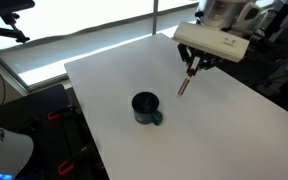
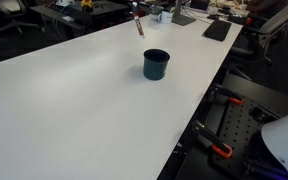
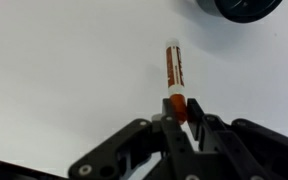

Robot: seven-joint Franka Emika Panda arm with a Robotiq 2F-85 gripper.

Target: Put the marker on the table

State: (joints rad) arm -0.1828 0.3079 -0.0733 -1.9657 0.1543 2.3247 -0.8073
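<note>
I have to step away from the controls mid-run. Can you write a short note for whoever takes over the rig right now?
Gripper: shut on the marker, pinching it at one end, with the rest sticking out past the fingertips.
Marker: hangs from the gripper over bare table, well apart from the mug. Its lower tip does not touch the surface.
Done: the marker is in hand and over open tabletop.
Left: lower it until it rests on the table, open the gripper and back away, probably keeping clear of the mug.
</note>
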